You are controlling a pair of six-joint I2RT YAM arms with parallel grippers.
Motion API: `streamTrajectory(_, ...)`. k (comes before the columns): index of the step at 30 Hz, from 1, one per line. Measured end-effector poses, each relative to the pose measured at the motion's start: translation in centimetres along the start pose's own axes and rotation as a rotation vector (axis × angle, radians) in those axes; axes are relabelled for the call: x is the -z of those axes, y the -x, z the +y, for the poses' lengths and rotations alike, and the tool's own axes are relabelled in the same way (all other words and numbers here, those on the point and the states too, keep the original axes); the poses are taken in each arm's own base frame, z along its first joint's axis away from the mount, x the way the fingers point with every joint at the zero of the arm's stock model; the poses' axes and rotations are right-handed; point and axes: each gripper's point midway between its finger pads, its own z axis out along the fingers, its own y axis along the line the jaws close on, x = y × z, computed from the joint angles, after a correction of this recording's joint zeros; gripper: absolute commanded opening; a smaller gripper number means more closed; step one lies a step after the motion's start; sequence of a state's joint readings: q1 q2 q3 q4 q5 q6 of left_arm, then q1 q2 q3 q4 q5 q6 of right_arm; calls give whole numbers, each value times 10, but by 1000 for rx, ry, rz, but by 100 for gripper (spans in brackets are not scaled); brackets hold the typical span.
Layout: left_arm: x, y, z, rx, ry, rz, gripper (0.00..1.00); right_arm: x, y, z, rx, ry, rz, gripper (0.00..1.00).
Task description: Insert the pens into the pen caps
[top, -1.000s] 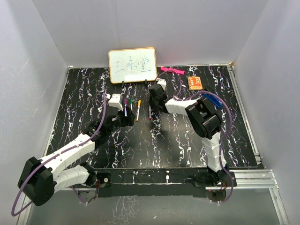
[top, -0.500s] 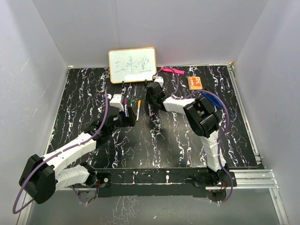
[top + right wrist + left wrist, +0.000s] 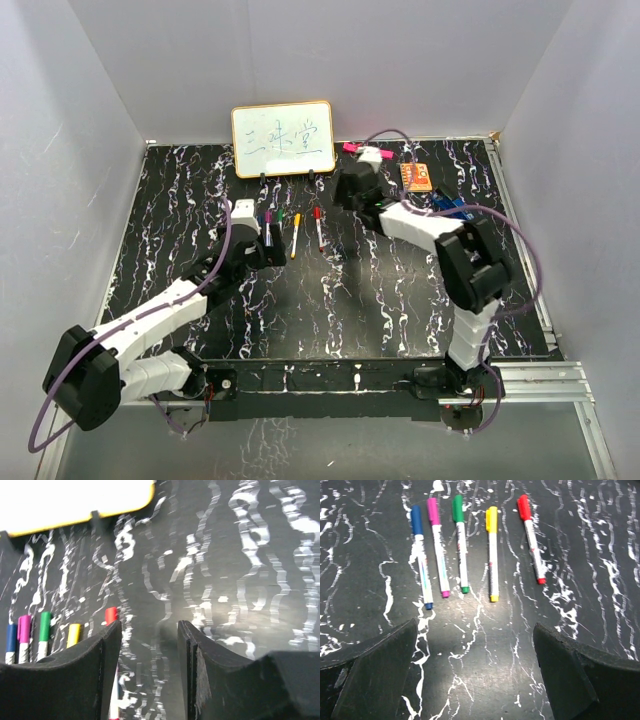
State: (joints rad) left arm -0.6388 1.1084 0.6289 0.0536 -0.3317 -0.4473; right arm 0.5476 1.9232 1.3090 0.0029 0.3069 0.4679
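Several white pens lie side by side with caps on. In the left wrist view they are blue, pink, green, yellow and red. In the top view the yellow pen and the red pen lie in front of the whiteboard. My left gripper is open and empty, just short of the pens' near ends; it also shows in the top view. My right gripper is open and empty, right of the red cap; in the top view it is behind and right of the red pen.
A small whiteboard stands at the back. A pink flat bar, an orange card and a blue clip-like object are at the back right. White walls close in the black marbled table.
My right gripper has let go of the red pen, which now lies beside the yellow one, and has moved back and to the right. My left arm has barely moved.
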Motion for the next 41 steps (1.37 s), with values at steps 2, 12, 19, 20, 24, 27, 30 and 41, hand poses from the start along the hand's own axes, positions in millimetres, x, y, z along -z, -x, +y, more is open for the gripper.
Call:
streamTrajectory(2, -2, 0, 6, -3, 46, 13, 99, 11, 17, -25, -38, -18, -34, 47)
streamTrajectory(12, -4, 3, 63, 101, 251, 57, 98, 101, 24, -200, -213, -317, -135, 58)
streamTrajectory(19, 29, 33, 119, 231, 497, 11, 99, 161, 34, -232, -295, -392, -298, 96)
streamTrajectory(20, 34, 41, 120, 236, 519, 0, 99, 167, 33, -235, -300, -404, -312, 98)
streamTrajectory(24, 52, 68, 125, 253, 583, -41, 98, 180, 29, -242, -314, -437, -344, 98)
streamTrajectory(27, 57, 66, 129, 251, 610, -34, 99, 183, 30, -245, -318, -455, -354, 98)
streamTrajectory(30, 59, 56, 133, 245, 625, -13, 98, 183, 27, -248, -320, -471, -348, 98)
streamTrajectory(41, 66, 51, 136, 250, 630, -16, 99, 175, 13, -252, -321, -499, -300, 98)
